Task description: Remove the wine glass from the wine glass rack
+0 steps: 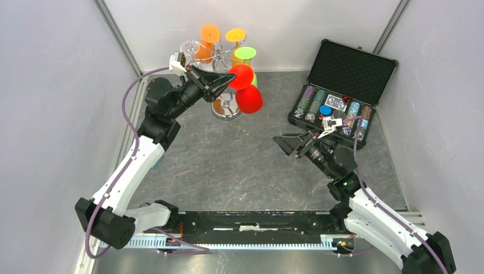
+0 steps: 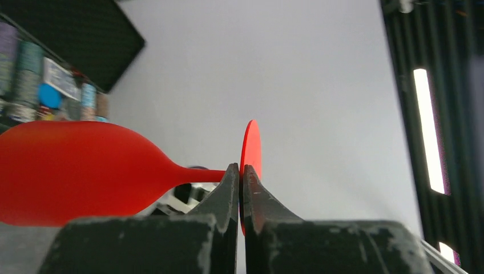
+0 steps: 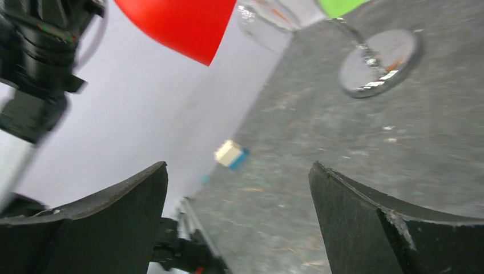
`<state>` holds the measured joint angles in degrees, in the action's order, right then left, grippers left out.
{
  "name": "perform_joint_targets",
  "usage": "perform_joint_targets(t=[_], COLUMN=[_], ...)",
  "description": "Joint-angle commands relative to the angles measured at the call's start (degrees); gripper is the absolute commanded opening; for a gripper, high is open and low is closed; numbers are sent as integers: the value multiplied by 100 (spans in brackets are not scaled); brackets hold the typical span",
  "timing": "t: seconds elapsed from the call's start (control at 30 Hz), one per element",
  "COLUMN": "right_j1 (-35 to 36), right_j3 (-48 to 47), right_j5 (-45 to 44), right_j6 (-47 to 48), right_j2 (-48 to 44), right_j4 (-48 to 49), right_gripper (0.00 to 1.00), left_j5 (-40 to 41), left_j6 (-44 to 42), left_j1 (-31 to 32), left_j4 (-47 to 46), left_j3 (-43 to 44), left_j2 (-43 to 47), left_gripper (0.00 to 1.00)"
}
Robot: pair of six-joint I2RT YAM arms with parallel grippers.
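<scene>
- Left pincer (image 2: 241,171) fills the bottom of its wrist view, its two fingers clamped together on the flat foot of the red wine glass (image 2: 74,171), one on each face.
- From above, this glass (image 1: 249,100) is just beside the right side of the wine glass rack (image 1: 226,108), foot uppermost and bowl lowest. Whether the foot is in a scroll arm cannot be told.
- That rack stands near the far edge of the worktop (image 1: 240,165), left of the middle, with an orange glass (image 1: 209,34), a yellow glass (image 1: 235,36), a green glass (image 1: 245,54) and a clear glass (image 1: 189,47) around its top.
- Right pincer (image 1: 291,144) hangs over the right half of the worktop, well apart from the rack, jaws spread wide with nothing between them.
- An open black case (image 1: 351,68) of poker chips lies in the far right corner.
</scene>
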<state>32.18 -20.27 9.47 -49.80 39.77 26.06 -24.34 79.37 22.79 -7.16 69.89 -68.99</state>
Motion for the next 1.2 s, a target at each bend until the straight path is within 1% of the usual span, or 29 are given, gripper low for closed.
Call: perform_joint_targets(t=[0.0,0.1,0.2,0.3,0.37,0.47,0.6,0.7,0.77,0.83,0.9,1.03,1.07,1.1,1.17], right_j1=[110,280,516,686,701,717,755,813,841,874,907,947,956,965,965], right_j3=[209,49,-183,-517,-692,-788,-829,-830,-891,-984,-1098,-1415,-1483,-1565,-1684], right_j5=[542,550,454,577,683,733,775,814,884,956,1007,1129,1158,1183,1213], right_j6=[-1579,-1721,-1686,-1610,-1659,-1708,-1652,-1622,-1641,-1655,-1672,-1618,-1587,-1569,-1539], right_j2=[240,393,569,873,1072,1211,1241,1252,1315,1397,1506,1752,1800,1858,1964], right_j4=[2620,3237,3605,4081,4402,4946,5303,5467,5582,5695,5789,5818,5788,5701,5560], right_gripper=[98,98,98,98,98,98,93,86,78,68,61,61,59,55,42], left_j5=[-142,104,152,224,285,368,520,562,540,535,550,632,641,657,676], left_j6=[1465,2300,2808,3105,3283,3381,3563,3682,3754,3875,3952,3965,3973,3984,4044], left_j1=[167,330,618,891,979,1033,1044,1044,1044,1047,1048,1053,1055,1053,1052], left_j4=[-1402,-2180,-2687,-2989,-3180,-3201,-3219,-3280,-3371,-3499,-3564,-3475,-3453,-3455,-3464], left_j3=[-471,-954,-1121,-1160,-1196,-1254,-1494,-1654,-1728,-1815,-1850,-1852,-1868,-1888,-1946], left_j2=[624,899,970,958,984,1129,1359,1441,1442,1439,1426,1457,1467,1481,1500], left_gripper=[2,2,2,2,2,2,2,2,2,2,2,2,2,2,2])
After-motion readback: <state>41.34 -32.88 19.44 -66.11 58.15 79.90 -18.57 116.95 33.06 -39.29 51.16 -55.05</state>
